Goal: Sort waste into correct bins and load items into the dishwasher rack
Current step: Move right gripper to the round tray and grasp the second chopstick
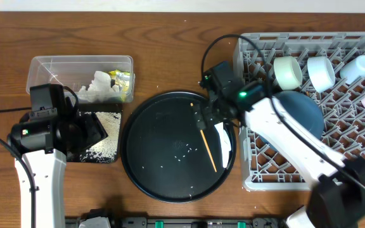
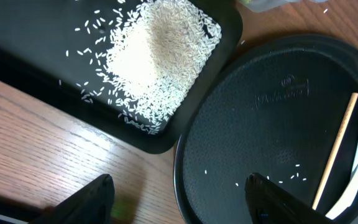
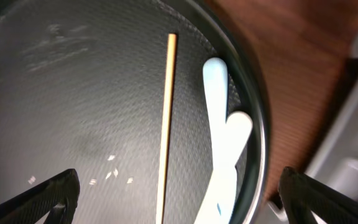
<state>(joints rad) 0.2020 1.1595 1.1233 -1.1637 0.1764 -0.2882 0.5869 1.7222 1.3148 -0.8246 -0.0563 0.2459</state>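
At right edge of bench, dishwasher rack (image 1: 265,182) partly loaded. Mid-bench, white spoon (image 1: 224,144), chopstick (image 1: 206,149) carried by round black tray (image 1: 157,145). Right fingers (image 3: 48,196) held wide open above chopstick; left fingers (image 2: 89,199) open, empty. Chopstick may be missed, spoon nudged: both lie close.

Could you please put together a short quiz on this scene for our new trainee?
1. True or false: the dark-blue bowl already sits in the dishwasher rack.
2. Where is the heap of rice? A) the clear tub; B) the shallow black rectangular tray; C) the round black tray.
3. Fill in: the right claw hangs above the wooden chopstick with its jaws ____.
Key: 1 true; 2 B; 3 open.
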